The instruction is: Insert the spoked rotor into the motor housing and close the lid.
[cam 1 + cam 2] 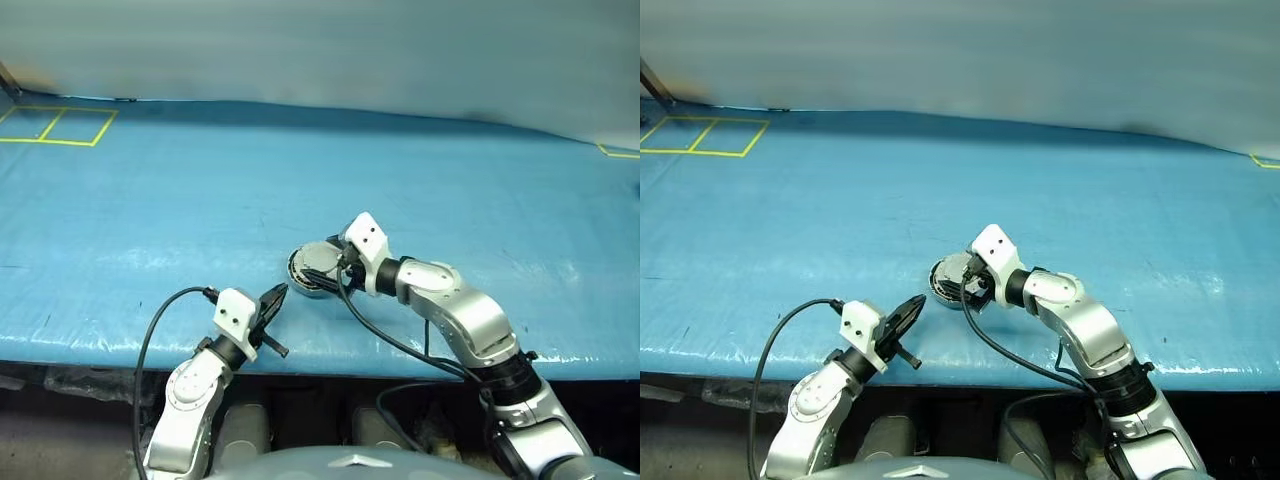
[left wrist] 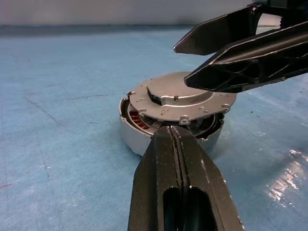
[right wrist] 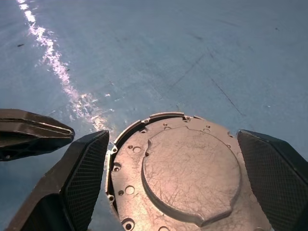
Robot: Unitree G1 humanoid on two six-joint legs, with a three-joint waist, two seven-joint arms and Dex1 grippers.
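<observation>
The motor housing sits on the blue table near its front edge. Its grey wall and some copper windings show through a gap. The lid lies over the housing, outer face and raised boss up, slightly askew. The spoked rotor is hidden. My right gripper is open, one finger on each side of the lid, just above it. My left gripper is shut and empty, pointing at the housing from a short way in front of it.
The blue sheet covers the table, whose front edge runs just below the grippers. Yellow tape squares mark the far left and a yellow corner the far right. A black cable loops off my left wrist.
</observation>
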